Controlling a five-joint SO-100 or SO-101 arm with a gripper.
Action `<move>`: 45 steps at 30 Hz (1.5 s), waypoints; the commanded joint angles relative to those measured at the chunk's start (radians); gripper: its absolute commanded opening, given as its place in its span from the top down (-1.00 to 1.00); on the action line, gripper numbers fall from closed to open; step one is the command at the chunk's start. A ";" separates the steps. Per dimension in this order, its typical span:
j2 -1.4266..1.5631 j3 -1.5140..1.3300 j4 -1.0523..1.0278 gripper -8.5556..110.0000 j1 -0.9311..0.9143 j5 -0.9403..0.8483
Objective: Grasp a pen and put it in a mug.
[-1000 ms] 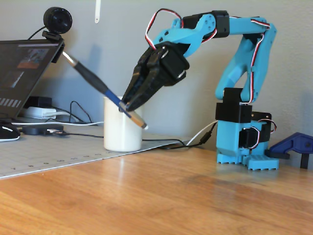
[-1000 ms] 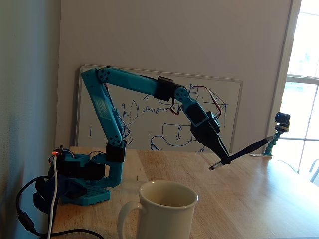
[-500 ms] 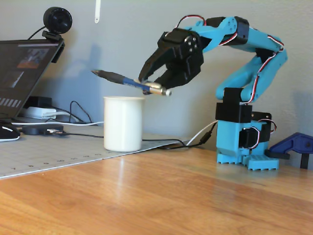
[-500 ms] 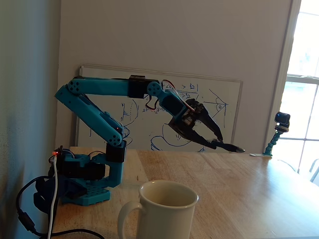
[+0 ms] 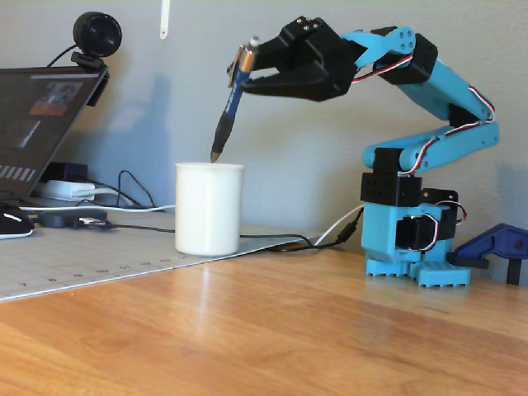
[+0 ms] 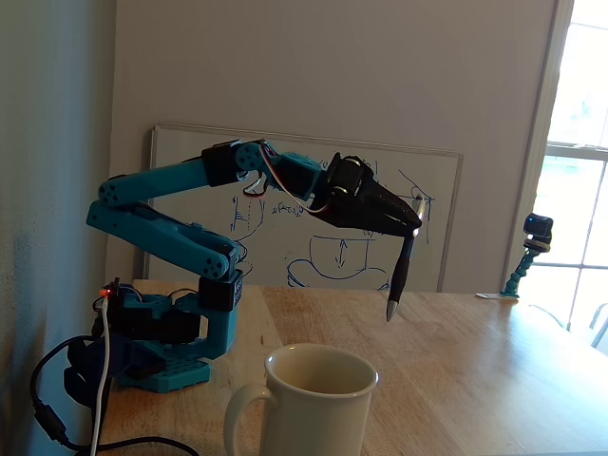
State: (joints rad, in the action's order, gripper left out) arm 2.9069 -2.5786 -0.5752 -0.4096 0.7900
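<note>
The wooden bench (image 5: 313,330) fills the foreground, with a pale cutting mat (image 5: 74,260) laid over its left part in a fixed view. Against the wall behind the arm in the other fixed view leans a whiteboard (image 6: 190,152) with sketches on it. The blue arm (image 5: 429,91) stands on its base near the bench's back edge, reaching out and over toward the middle. A laptop (image 5: 37,115) with a webcam (image 5: 96,35) clipped to its lid sits at the back left corner in a fixed view. The white mug (image 5: 209,208) stands on the mat's edge; in the other fixed view it (image 6: 313,404) sits at the front edge, its handle to the left. The black gripper (image 5: 252,66) has its jaws clamped on the upper end of the pen (image 5: 228,111). The pen hangs tip down, slightly tilted, its point just above the mug's rim, not yet inside.
</note>
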 commanded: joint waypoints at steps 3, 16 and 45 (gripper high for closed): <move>0.098 0.023 0.025 0.82 -0.164 0.158; 0.262 0.028 0.025 0.82 -0.652 0.172; 0.011 -0.060 0.025 0.82 -0.574 0.176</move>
State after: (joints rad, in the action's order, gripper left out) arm 2.9575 -2.6553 -0.5752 -0.9910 0.9526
